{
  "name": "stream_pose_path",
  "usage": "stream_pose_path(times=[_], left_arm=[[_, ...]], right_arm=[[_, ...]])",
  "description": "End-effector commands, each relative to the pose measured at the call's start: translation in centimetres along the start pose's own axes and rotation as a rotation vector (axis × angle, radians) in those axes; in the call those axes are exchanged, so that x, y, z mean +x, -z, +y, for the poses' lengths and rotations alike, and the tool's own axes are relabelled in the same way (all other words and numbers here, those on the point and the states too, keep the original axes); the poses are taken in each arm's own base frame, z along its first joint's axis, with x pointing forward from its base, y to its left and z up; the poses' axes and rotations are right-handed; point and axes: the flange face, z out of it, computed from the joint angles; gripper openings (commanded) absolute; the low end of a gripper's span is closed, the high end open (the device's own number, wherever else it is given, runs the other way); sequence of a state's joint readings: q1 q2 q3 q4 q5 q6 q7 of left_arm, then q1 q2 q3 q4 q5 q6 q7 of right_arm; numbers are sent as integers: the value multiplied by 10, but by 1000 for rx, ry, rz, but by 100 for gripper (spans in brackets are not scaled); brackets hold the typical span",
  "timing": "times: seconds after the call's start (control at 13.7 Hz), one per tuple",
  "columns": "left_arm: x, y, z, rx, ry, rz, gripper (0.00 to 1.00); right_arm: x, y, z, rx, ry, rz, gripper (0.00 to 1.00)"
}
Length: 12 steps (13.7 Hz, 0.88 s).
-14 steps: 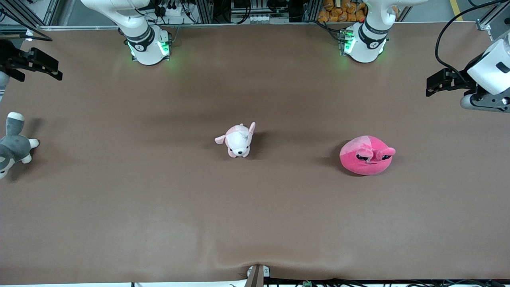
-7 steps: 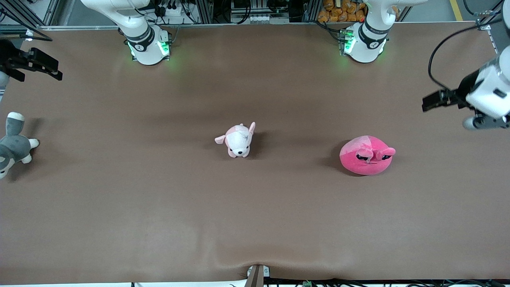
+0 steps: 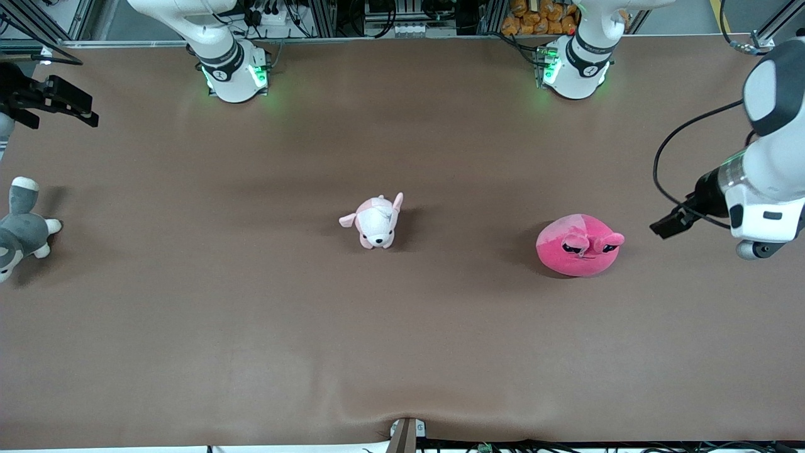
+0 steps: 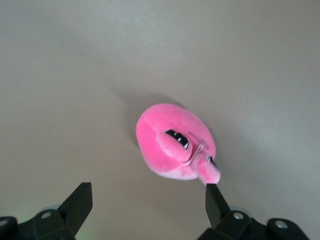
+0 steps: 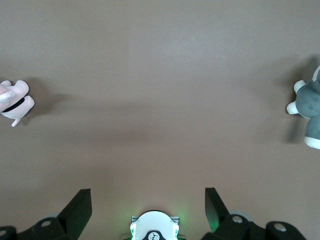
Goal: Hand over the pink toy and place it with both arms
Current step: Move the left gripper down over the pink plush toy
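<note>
The pink toy (image 3: 580,246), a round hot-pink plush with two stalk eyes, lies on the brown table toward the left arm's end. My left gripper (image 3: 668,224) hangs open in the air beside it, toward the table's end, and touches nothing. In the left wrist view the pink toy (image 4: 175,145) shows just ahead of the left gripper (image 4: 148,194), outside its spread fingers. My right gripper (image 3: 85,108) waits open over the right arm's end of the table. The right wrist view shows the right gripper (image 5: 147,197) with nothing between its fingers.
A pale pink-and-white plush dog (image 3: 375,223) stands at the table's middle. A grey-and-white plush animal (image 3: 19,229) lies at the right arm's end, below the right gripper. Both arm bases (image 3: 234,72) stand at the table's back edge.
The left arm has swung toward the front camera and lowered, bringing its open gripper closer to the pink toy. The right arm and the toys have not moved.
</note>
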State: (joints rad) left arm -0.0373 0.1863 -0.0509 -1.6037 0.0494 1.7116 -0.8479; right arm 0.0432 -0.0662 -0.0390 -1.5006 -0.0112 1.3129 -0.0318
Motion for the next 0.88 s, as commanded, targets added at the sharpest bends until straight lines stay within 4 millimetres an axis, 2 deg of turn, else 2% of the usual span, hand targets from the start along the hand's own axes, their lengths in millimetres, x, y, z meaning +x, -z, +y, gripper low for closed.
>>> stream_pose_path(times=[0.0,0.29,0.51,0.8], left_arm=[[-8,-22,-5,-32,194,3,100],[-9,-55,-7,-86,464,-10,100],[-5,-88,-11,-132,673,1,100],[-16,-125,-14,-90,700,-21,100]], right_arm=[[1,3,2,5,3,-1,100],[1,3,2,5,3,-1,100],[1,3,2,5,3,-4,100],[1,3,4,5,0,-1,100]])
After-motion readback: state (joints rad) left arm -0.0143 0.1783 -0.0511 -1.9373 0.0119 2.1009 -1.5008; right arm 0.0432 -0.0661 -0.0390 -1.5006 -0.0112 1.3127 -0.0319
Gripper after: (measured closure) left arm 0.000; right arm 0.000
